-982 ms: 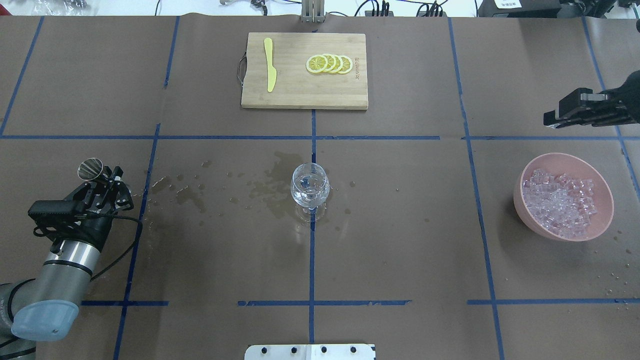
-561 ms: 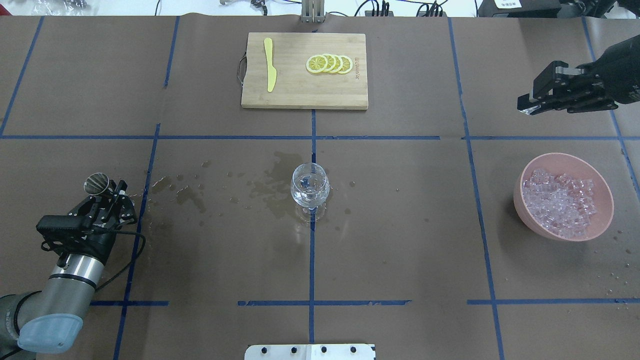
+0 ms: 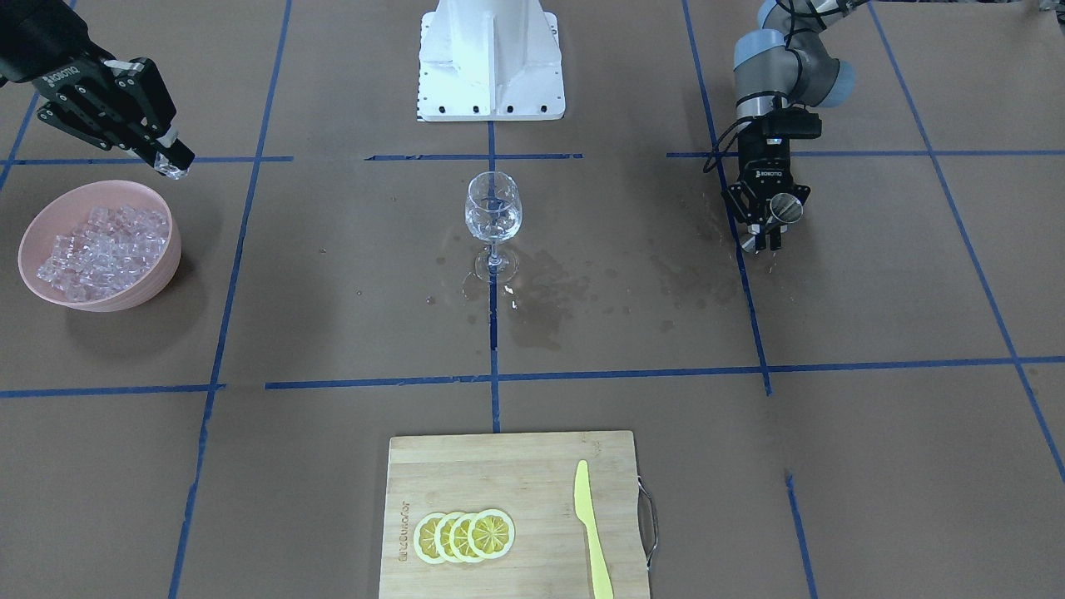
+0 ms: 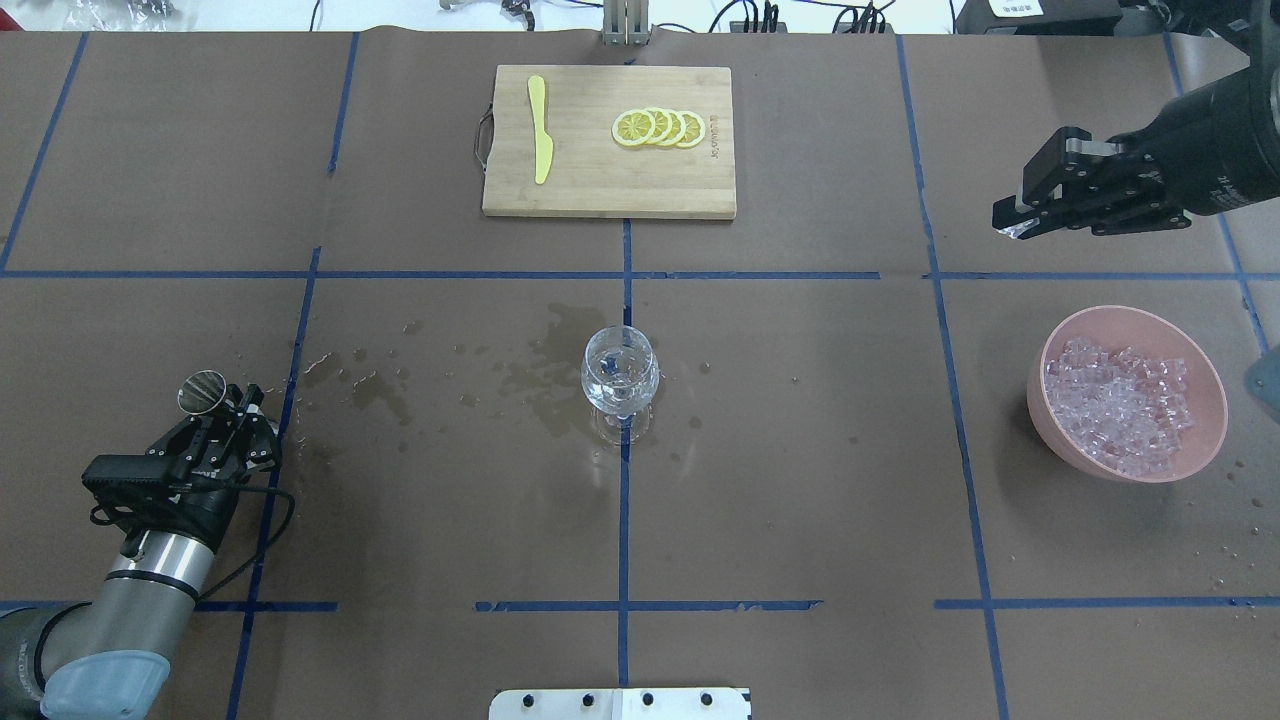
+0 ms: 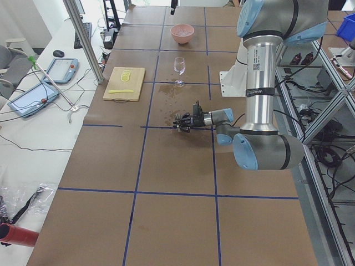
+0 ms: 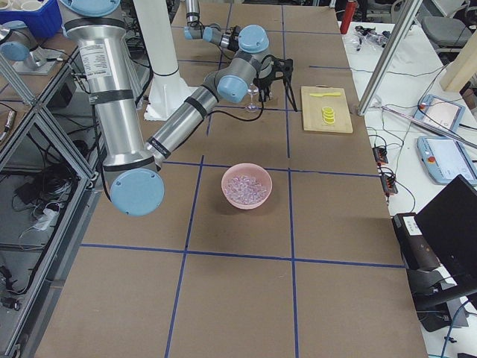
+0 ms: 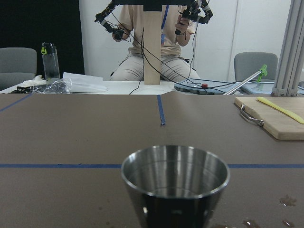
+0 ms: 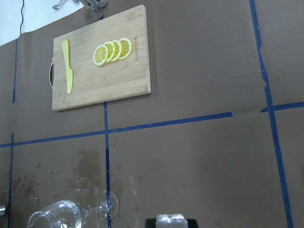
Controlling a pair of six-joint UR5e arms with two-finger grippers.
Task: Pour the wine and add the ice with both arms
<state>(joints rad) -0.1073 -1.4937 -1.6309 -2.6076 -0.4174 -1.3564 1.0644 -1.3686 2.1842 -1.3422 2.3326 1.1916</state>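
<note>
In the overhead view the left gripper (image 4: 232, 405), gripping its cup (image 4: 202, 392), has slid down the frame. The right gripper (image 4: 1014, 222), pinching an ice cube (image 4: 1011, 231), has travelled left and slightly up from the right edge.

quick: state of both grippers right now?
left gripper: shut on the steel cup.
right gripper: shut on an ice cube, up off the table.
</note>
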